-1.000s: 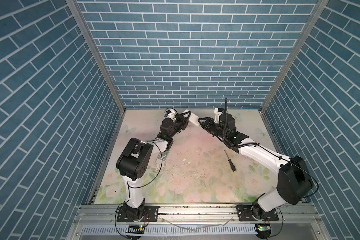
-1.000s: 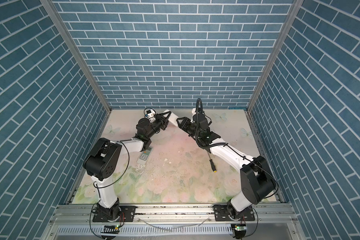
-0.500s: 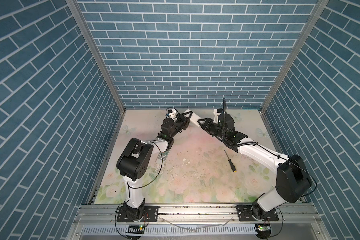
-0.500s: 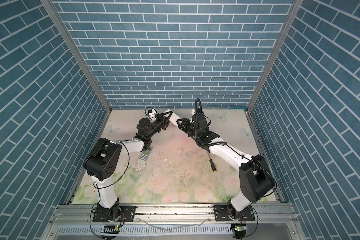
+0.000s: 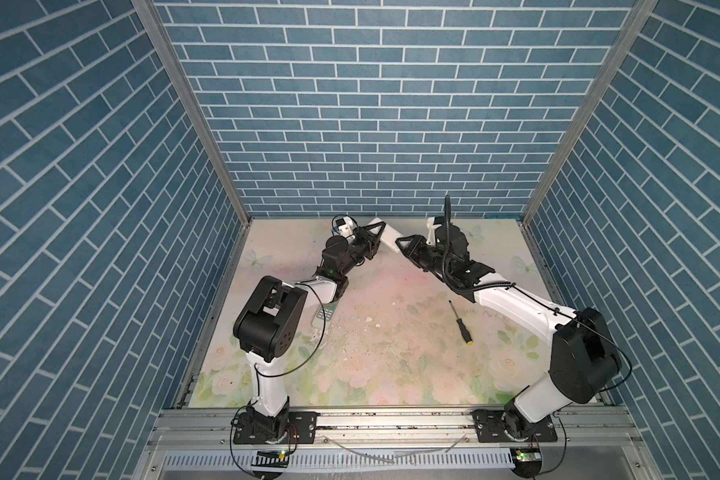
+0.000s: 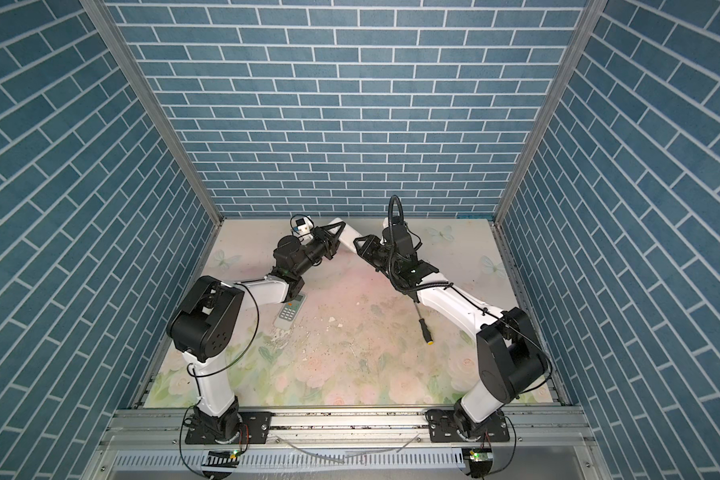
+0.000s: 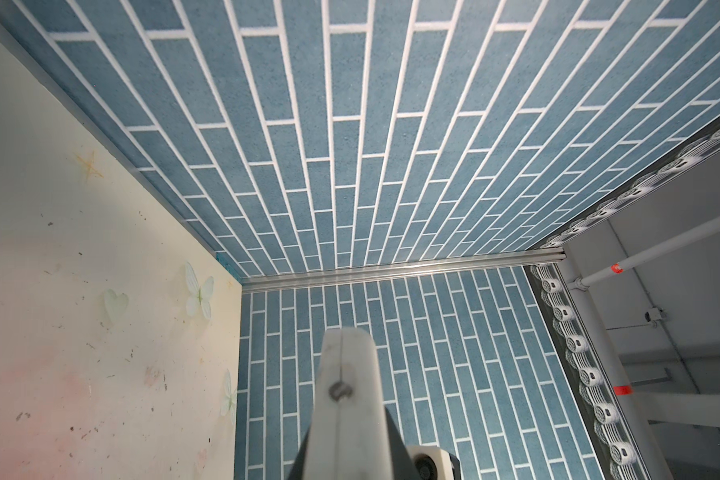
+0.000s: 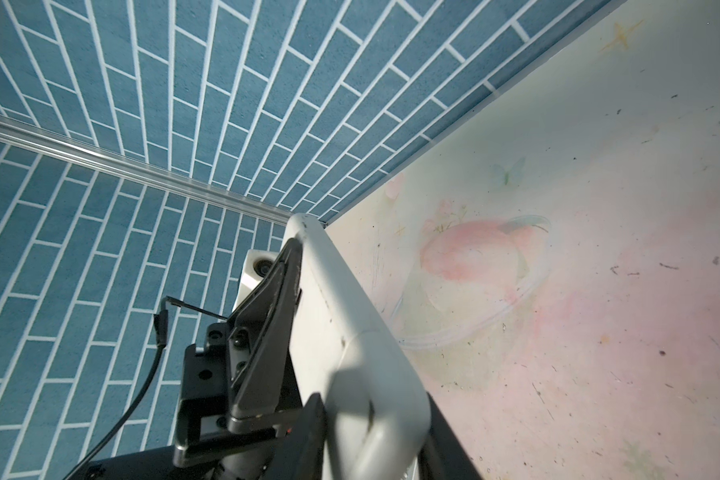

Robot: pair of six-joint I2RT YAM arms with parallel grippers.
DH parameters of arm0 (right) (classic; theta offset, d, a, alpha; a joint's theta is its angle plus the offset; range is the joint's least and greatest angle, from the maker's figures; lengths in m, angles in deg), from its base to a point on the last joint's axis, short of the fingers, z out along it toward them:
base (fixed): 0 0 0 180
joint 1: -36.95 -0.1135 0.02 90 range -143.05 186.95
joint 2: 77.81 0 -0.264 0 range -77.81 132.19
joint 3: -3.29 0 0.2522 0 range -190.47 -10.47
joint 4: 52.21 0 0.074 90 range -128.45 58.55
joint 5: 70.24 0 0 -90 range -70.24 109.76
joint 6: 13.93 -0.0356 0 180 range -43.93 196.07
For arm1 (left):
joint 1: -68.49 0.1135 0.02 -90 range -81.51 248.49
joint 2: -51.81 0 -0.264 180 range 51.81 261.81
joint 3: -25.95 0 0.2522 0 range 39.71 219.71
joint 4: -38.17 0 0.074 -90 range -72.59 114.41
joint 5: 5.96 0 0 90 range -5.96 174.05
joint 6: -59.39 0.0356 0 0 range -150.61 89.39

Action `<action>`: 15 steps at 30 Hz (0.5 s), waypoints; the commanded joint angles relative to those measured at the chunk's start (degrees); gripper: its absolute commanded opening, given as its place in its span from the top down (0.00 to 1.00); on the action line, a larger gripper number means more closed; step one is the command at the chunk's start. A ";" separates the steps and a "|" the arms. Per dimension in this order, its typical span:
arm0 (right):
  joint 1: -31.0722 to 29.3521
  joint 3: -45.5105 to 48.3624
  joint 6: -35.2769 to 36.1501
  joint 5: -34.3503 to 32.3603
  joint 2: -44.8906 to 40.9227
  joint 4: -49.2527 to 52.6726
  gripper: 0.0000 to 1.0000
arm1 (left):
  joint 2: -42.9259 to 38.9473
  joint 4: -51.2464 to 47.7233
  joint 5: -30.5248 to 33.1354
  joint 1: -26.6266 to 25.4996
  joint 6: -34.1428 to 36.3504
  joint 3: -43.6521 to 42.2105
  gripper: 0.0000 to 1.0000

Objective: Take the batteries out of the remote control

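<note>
A white remote control (image 5: 388, 236) (image 6: 347, 235) hangs above the back of the table, held from both ends. My left gripper (image 5: 376, 236) (image 6: 336, 236) is shut on its far end, and in the left wrist view the remote's narrow edge (image 7: 350, 399) sticks out from between the gripper's (image 7: 350, 461) dark fingers. My right gripper (image 5: 406, 246) (image 6: 361, 246) is shut on the other end; in the right wrist view the remote (image 8: 341, 332) runs out from between the fingers of that gripper (image 8: 375, 449). The batteries do not show in any view.
A second remote (image 5: 326, 312) (image 6: 289, 312) lies keypad up on the table, partly under the left arm. A black screwdriver with a yellow end (image 5: 460, 322) (image 6: 424, 328) lies beside the right arm. The back wall (image 5: 371, 124) stands close behind both grippers.
My right gripper has stayed at the free end of the remote and its jaws have closed on it. The left gripper has kept its hold and barely moved.
</note>
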 commanded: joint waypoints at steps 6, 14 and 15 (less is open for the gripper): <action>-0.29 -1.44 -0.75 -0.64 -1.14 0.48 0.68 | -0.42 1.86 -1.08 -0.52 0.99 1.72 1.00; -0.30 -1.36 -0.94 -0.36 -1.18 0.43 0.73 | -0.81 1.57 -1.11 -0.56 1.31 1.72 1.00; -0.28 -1.57 -0.95 -0.25 -1.05 0.49 0.73 | -0.91 1.61 -1.04 -0.60 1.29 1.63 1.00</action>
